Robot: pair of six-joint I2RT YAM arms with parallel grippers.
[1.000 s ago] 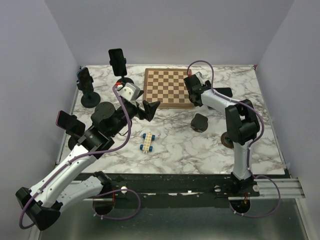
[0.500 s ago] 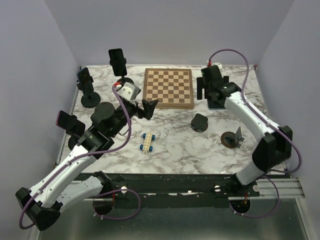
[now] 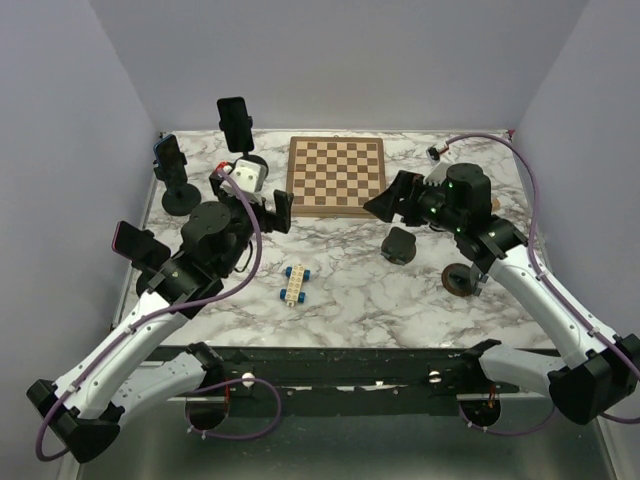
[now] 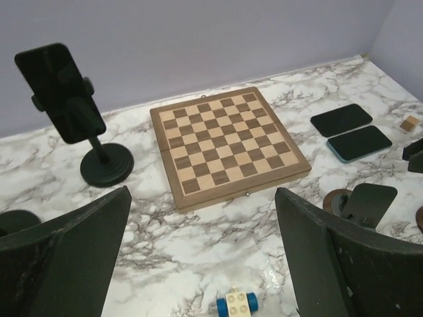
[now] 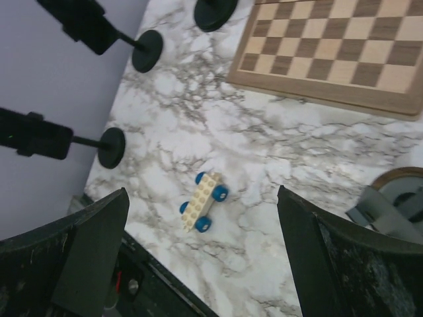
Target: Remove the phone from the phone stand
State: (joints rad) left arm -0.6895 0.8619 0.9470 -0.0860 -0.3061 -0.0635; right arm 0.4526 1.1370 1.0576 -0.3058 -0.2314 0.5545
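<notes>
Three black phones sit upright in black stands at the table's left: a back one point(image 3: 234, 120), a middle one point(image 3: 168, 157) and a near one point(image 3: 139, 245). The back phone point(image 4: 58, 89) shows in the left wrist view, on its round base point(image 4: 106, 165). Two of the phones point(image 5: 84, 23) point(image 5: 32, 135) show in the right wrist view. My left gripper point(image 3: 262, 200) is open and empty, in the air right of the stands. My right gripper point(image 3: 392, 200) is open and empty over the table's middle. Neither touches a phone.
A wooden chessboard point(image 3: 337, 176) lies at the back centre. A white toy car with blue wheels point(image 3: 294, 284) lies near the front. Two empty stands point(image 3: 400, 245) point(image 3: 462, 280) stand right of centre. Two phones point(image 4: 340, 119) point(image 4: 360, 142) lie flat at the back right.
My right arm has swung from the back right to the table's middle, its gripper now pointing left. My left gripper has drawn back a little to the left.
</notes>
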